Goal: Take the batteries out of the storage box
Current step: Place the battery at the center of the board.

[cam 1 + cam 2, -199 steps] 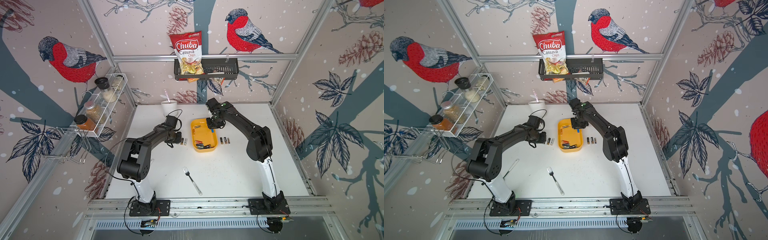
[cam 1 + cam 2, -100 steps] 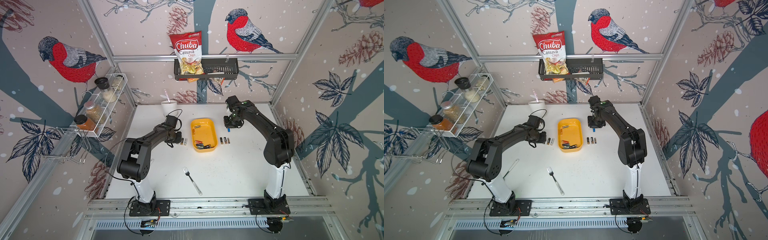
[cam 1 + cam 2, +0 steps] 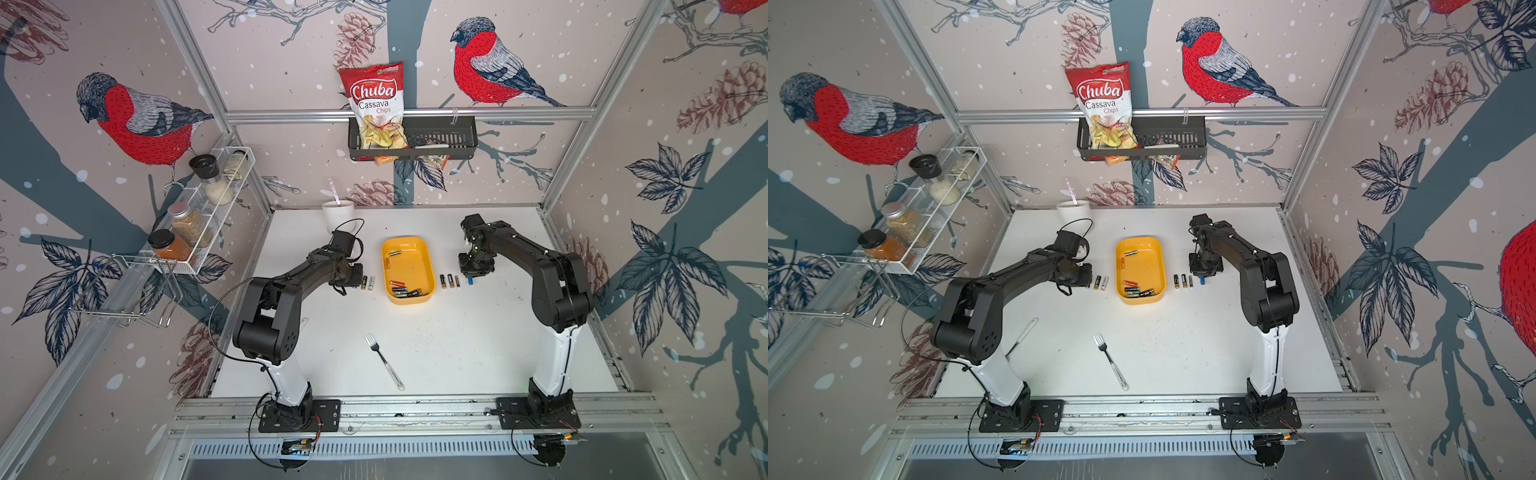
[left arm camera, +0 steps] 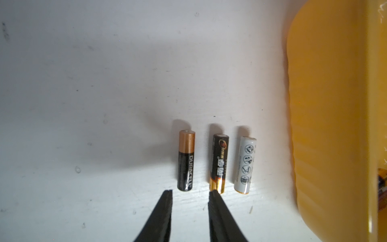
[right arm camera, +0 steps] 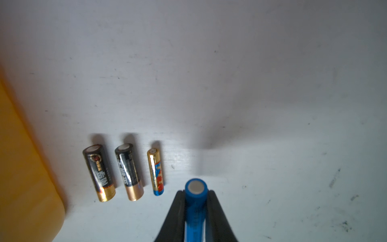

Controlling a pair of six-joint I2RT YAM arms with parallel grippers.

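The yellow storage box lies mid-table, with several batteries heaped at its near end and two more at the far end. My right gripper is shut on a blue battery, held low over the table beside a row of three batteries to the right of the box. To the left of the box, my left gripper is open and empty. Its tips stand just short of a Duracell battery, a black-gold one and a white one.
A fork lies on the near part of the table, and a white cup stands at the back behind the left arm. On the back wall hangs a black basket holding a chips bag. A wire rack of jars hangs on the left wall.
The right arm has swung from over the box's far end to its right side and come down beside the row of three batteries. The left arm has not moved.
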